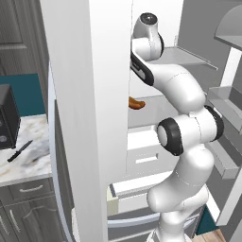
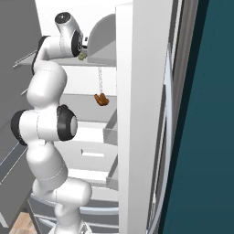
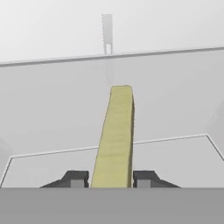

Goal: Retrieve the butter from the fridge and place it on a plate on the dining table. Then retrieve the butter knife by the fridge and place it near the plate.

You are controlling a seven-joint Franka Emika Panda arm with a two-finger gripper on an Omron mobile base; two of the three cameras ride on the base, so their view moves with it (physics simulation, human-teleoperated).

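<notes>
Fridge (image 1: 90, 118) door hides most of the shelf from the base cams, so the end effector (image 3: 111, 178) is hard to see there. In the hand view it's pinched narrow on the butter (image 3: 114, 135), a pale yellow-olive stick on the white fridge shelf. Open shelf on both sides. Butter knife (image 1: 19, 151) lies on the bench (image 1: 33, 165).
</notes>
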